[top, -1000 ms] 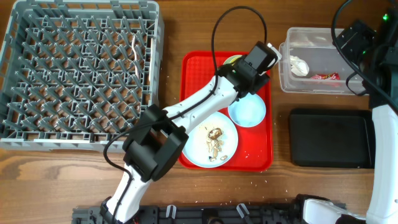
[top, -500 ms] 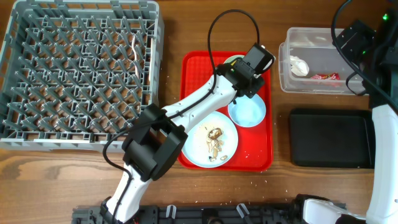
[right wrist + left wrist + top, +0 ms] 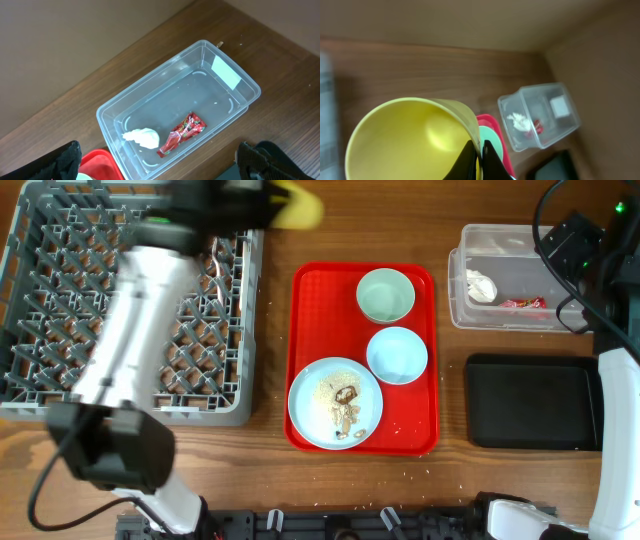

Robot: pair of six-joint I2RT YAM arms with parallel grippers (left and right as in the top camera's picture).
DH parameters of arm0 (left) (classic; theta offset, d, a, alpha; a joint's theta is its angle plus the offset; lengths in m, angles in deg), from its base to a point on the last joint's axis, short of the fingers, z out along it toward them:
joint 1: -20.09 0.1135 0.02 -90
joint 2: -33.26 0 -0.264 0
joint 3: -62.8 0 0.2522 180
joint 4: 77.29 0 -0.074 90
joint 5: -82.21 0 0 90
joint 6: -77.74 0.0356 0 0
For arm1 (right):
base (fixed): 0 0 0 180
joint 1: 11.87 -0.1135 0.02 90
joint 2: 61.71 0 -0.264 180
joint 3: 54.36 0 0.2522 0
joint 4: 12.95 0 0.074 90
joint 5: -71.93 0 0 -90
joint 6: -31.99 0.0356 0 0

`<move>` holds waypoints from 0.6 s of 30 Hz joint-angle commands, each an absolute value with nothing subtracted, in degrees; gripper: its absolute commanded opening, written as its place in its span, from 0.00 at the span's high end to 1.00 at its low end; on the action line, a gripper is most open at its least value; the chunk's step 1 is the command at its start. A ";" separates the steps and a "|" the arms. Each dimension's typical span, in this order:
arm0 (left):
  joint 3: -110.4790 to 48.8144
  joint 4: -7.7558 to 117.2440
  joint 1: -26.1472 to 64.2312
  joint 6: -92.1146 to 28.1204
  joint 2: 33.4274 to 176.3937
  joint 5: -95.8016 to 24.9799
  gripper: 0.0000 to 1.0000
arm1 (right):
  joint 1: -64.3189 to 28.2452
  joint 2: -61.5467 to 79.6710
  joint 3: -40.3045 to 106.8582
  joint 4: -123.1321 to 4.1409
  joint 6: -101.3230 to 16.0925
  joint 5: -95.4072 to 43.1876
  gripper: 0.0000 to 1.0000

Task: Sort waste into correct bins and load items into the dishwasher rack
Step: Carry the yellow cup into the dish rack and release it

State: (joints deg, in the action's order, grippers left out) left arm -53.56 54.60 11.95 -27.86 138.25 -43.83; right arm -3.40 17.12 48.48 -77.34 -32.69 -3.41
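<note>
My left gripper (image 3: 480, 158) is shut on the rim of the yellow cup (image 3: 412, 140), one finger inside and one outside. Overhead, the cup (image 3: 298, 208) is a blur in the air by the far right corner of the grey dishwasher rack (image 3: 60, 310). The green bowl (image 3: 385, 295), the blue bowl (image 3: 397, 354) and the plate (image 3: 335, 403) with food scraps (image 3: 345, 405) sit on the red tray (image 3: 312, 290). My right gripper (image 3: 162, 165) hangs open over the clear tub (image 3: 150, 100), which holds the napkin (image 3: 142, 137) and the red wrapper (image 3: 182, 132).
The black tray bin (image 3: 533, 402) lies in front of the clear tub (image 3: 510, 275) at the right. My right arm (image 3: 575, 242) reaches in from the right edge. The wood is clear near the red tray's front edge.
My left arm has swung from over the red tray up and left to the rack's far corner, carrying the yellow cup, which it closed on. The green bowl is now uncovered. The right arm is still.
</note>
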 commanded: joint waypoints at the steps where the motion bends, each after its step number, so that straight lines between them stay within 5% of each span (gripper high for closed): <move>1: -53.17 49.12 27.58 -31.18 141.18 -71.13 0.96 | -3.27 17.68 48.63 -77.36 -32.45 -2.62 0.00; 5: -53.17 43.19 39.90 -31.13 146.32 -83.19 0.96 | -3.27 17.68 48.63 -77.34 -32.45 -2.62 0.00; 18: -53.17 41.29 48.65 -31.16 164.39 -93.31 0.96 | -3.27 17.71 48.63 -77.36 -32.45 -2.62 0.00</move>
State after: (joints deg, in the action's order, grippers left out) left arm -53.28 41.51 46.83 -30.87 161.75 -89.16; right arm -3.40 17.12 48.48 -77.36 -32.69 -3.41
